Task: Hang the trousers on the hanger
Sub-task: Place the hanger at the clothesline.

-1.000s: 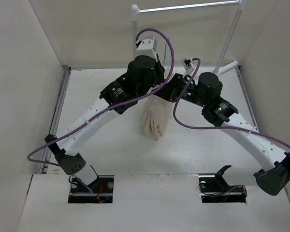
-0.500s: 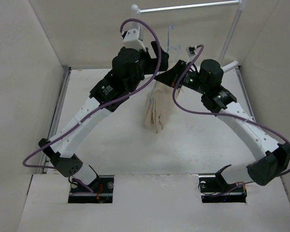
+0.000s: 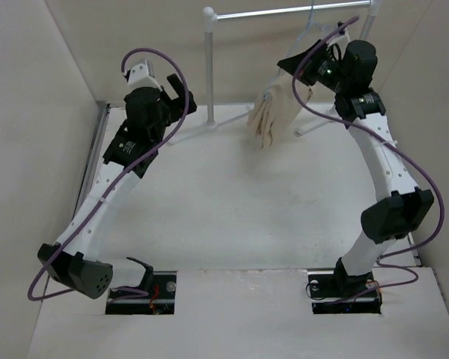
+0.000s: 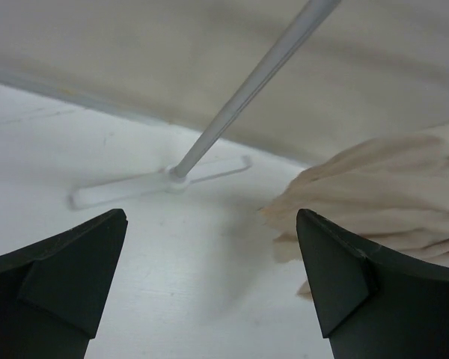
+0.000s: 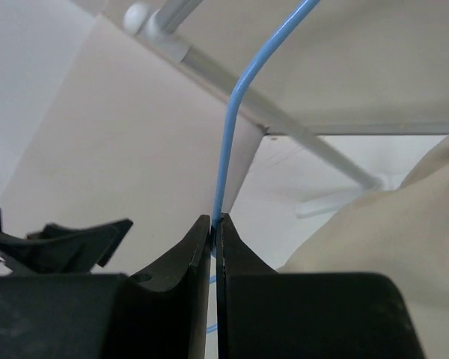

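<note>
Already, seemingly, folded beige cotton trousers (image 3: 273, 116) are hanging on the thin bluish wire hanger (image 5: 228, 134) that the right gripper (image 5: 215, 224) is pinching; the left gripper (image 4: 211, 217) is gaping wide, empty.

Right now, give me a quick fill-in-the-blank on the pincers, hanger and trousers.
1. The left pincer is ___ and holds nothing.
2. The right pincer is ___ on the hanger wire.
3. The trousers hang nearer the ___ pincer.

Missing words: open; shut; right.
</note>
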`<state>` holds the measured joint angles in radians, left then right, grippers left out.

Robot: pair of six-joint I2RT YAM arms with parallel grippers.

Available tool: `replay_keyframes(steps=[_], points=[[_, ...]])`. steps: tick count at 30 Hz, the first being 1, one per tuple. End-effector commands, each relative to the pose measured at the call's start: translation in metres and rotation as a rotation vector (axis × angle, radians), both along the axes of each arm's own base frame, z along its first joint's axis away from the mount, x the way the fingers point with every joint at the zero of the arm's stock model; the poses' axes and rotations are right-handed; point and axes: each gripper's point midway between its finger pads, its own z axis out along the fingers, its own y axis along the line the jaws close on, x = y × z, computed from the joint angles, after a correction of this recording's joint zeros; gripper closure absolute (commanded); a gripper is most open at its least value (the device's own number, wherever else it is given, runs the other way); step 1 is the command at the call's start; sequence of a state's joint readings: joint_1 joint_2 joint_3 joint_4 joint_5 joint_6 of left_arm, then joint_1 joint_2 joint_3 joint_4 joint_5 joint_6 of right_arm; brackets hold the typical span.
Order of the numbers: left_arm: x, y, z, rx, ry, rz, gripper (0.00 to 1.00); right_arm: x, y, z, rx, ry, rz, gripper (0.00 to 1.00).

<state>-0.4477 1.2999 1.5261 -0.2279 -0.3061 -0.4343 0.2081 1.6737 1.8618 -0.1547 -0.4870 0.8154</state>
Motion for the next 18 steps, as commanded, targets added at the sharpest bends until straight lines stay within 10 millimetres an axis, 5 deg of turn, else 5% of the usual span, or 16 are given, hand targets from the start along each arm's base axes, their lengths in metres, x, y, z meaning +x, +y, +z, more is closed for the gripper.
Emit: replay_keyframes(steps=[1, 5, 9, 15, 18], points=[[0.002, -0.004, -0.059, -0.033, 0.127, -0.054, 0.00, 0.019, -0.032, 0.034, -0.023, -0.114, -0.050, 1.00], [0.002, -0.004, -0.111, -0.040, 0.225, -0.065, 0.00, 0.050, -0.064, 0.025, -0.041, -0.091, -0.108, 1.00], [0.007, -0.006, -0.138, -0.050, 0.269, -0.064, 0.00, 0.073, -0.083, 0.019, -0.045, -0.082, -0.123, 1.00], [0.013, -0.020, -0.179, -0.087, 0.376, -0.073, 0.00, 0.101, -0.101, -0.027, -0.044, 0.032, -0.150, 0.99], [0.015, -0.023, -0.195, -0.110, 0.425, -0.063, 0.00, 0.108, -0.104, -0.044, -0.052, 0.067, -0.170, 0.90]])
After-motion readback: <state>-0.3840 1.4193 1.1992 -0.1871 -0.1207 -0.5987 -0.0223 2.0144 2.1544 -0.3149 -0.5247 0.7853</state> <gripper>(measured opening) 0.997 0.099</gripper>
